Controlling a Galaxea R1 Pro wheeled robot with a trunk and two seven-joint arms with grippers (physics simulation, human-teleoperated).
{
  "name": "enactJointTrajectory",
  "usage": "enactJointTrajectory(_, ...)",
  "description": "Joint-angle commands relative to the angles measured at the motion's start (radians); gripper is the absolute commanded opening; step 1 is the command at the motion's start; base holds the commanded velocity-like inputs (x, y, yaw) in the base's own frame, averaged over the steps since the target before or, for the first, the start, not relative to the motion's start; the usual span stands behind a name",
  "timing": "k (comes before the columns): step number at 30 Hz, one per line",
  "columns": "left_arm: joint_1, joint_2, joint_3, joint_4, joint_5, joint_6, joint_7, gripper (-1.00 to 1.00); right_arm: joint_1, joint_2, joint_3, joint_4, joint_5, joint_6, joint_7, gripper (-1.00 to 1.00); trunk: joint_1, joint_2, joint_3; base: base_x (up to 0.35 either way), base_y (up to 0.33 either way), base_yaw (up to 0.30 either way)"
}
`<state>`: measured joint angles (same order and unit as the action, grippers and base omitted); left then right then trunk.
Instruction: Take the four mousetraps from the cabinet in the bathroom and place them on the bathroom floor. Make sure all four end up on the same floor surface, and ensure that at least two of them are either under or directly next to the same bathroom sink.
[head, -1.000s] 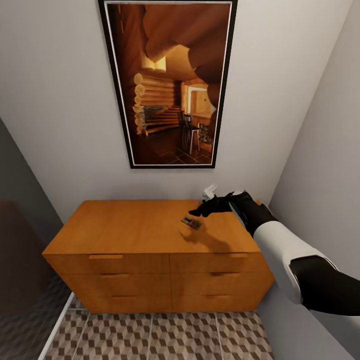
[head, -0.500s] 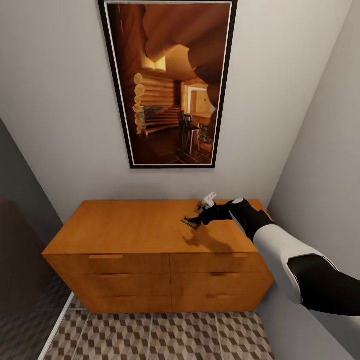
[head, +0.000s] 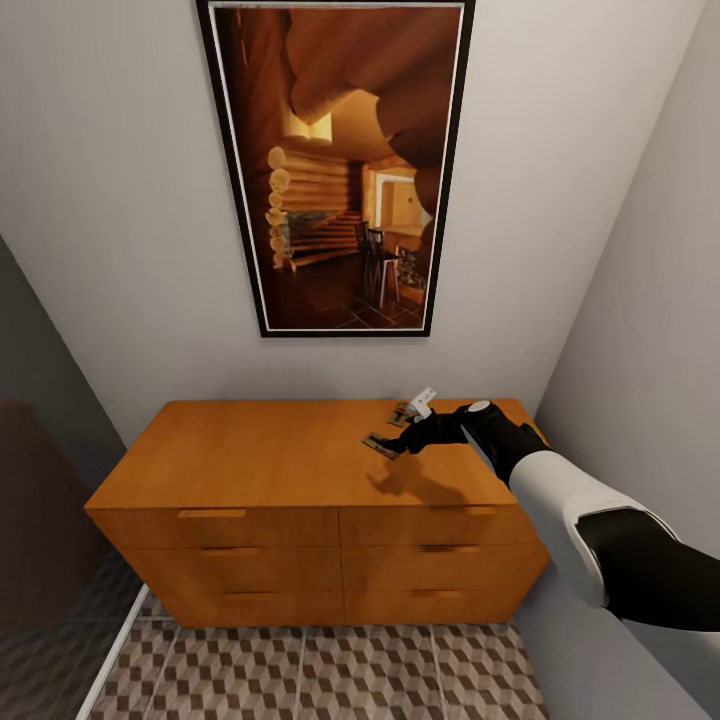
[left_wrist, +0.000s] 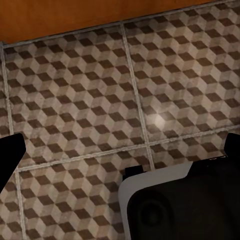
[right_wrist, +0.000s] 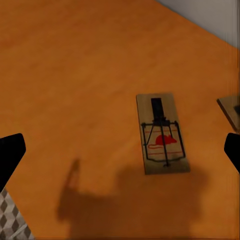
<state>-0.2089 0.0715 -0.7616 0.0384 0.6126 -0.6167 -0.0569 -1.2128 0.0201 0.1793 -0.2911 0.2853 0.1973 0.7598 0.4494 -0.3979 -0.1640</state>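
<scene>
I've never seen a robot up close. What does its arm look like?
The right arm is smooth and rounded: glossy black shell sections alternating with a white one, like sleeves. It narrows to a black wrist with a small pale cap and ends in a black claw. No cables show.

- Second mousetrap: cut off by the edge of the right wrist view; only one corner of its board shows.
- Right gripper: in the head view, too small and dark to tell how its jaws stand; part of the mousetraps lies hidden behind it.
- Cabinet: in the left wrist view, only a strip shows above the bathroom floor.
</scene>
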Motion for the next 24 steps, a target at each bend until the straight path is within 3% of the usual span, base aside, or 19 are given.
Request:
enactJointTrajectory(1, -0.001, -0.001, -0.007, 0.003, 0.010, -0.005, -0.006, 1.00, -0.001, -0.002, -0.002, -0.002, 0.006, 0.006, 0.004, 1.00, 0.001, -0.002, -0.002, 0.000, 0.000, 0.000)
enactJointTrajectory(11, -0.001, -0.001, -0.007, 0.003, 0.010, -0.005, -0.006, 1.00, -0.001, -0.010, -0.001, 0.000, 0.006, -0.002, 0.004, 1.00, 0.001, -0.002, -0.002, 0.024, 0.000, 0.000)
enactJointTrajectory(24, -0.001, 0.000, -0.007, 0.003, 0.010, -0.005, -0.006, 1.00, -0.001, -0.009, -0.001, 0.000, 0.007, -0.007, 0.004, 1.00, 0.001, -0.002, -0.002, 0.203, 0.000, 0.000)
